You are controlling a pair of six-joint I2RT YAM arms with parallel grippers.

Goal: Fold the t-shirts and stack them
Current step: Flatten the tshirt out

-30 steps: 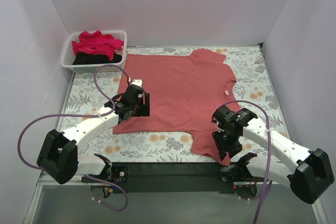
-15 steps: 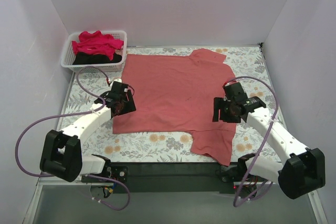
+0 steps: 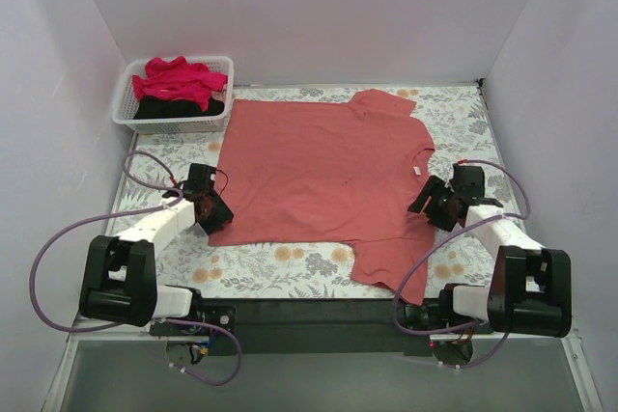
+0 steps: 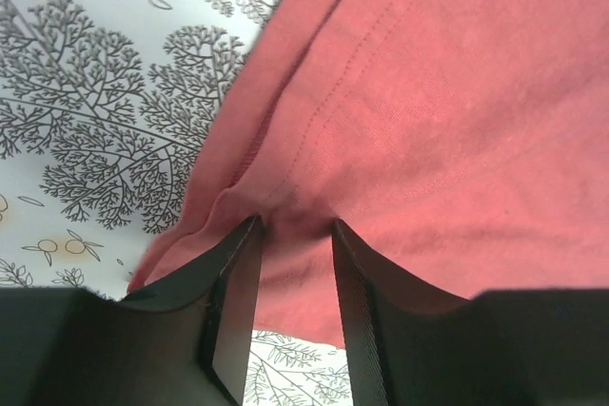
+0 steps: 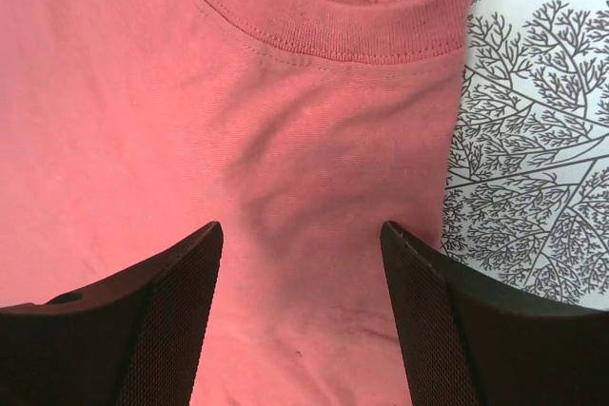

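The coral-red t-shirt [image 3: 323, 166] lies spread flat on the patterned table, with its collar [image 3: 425, 166] to the right and one sleeve [image 3: 391, 262] toward the near edge. My left gripper [image 3: 214, 209] is at the shirt's near-left hem corner. In the left wrist view its jaws [image 4: 295, 225] are narrowed but still apart, with a pucker of hem cloth [image 4: 285, 202] bunched between the fingertips. My right gripper [image 3: 432, 202] stands wide open over the cloth just below the ribbed collar [image 5: 324, 21], its fingertips [image 5: 205, 235] resting on the shirt [image 5: 190, 92].
A white slatted basket [image 3: 124, 108] stands at the back left, holding a crimson-pink t-shirt [image 3: 179, 79] on top of a black one [image 3: 159, 110]. White walls close in the left, back and right. Both arms' purple cables loop over the table's sides.
My left gripper slid left and nearer, to the shirt's hem corner, and its jaws narrowed. My right gripper swung from the near sleeve to the collar edge and opened wide.
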